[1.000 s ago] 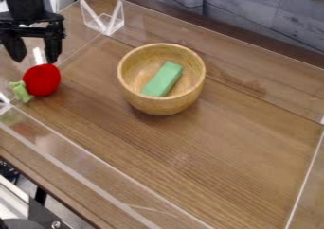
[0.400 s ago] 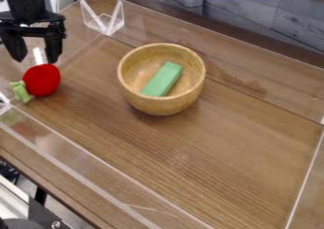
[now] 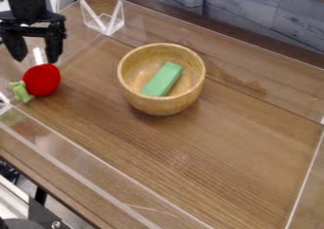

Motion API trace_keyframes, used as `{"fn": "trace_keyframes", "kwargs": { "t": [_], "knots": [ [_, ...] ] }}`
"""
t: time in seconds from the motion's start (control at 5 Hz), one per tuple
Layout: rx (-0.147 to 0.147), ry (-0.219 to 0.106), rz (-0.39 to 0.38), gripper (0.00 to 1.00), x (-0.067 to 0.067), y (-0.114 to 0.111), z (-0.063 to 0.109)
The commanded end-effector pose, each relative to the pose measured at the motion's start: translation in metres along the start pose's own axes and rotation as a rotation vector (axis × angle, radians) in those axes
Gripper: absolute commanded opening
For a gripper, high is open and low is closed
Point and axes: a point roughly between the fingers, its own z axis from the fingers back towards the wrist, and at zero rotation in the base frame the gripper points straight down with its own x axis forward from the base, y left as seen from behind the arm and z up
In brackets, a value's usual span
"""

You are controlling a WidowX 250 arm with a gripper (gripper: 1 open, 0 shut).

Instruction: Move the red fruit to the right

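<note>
1. From my feed, the red fruit lies on its side on the wooden table, near the left edge of the view, well apart from the bowl.
2. Its light green leafy top points toward the left of the picture and slightly down; the rounded red end faces the other way. I read its long axis as a shallow slant, rising from the leaves toward the upper right.
3. My black gripper is released, its jaws spread wide, just above the fruit in the picture. I can't tell from this angle whether it touches the fruit.
4. Any lettering on the surfaces is too small for me to read.
5. The wooden bowl sits upright to the picture's right of the fruit. Inside it, the flat green block slants from lower left to upper right.
6. I see a clear, angular object near the top left, between gripper and bowl but farther up the picture.
</note>
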Motion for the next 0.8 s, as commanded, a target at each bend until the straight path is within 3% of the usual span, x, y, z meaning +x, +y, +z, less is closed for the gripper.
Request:
{"fn": "trace_keyframes", "kwargs": {
  "t": [0.0,0.2,0.6],
  "knots": [
    [0.023,-0.078,0.004,1.00,0.012,0.002,0.022],
    [0.024,-0.079,0.004,1.00,0.012,0.002,0.024],
    [0.041,-0.056,0.008,1.00,0.008,0.000,0.001]
  ]
}}
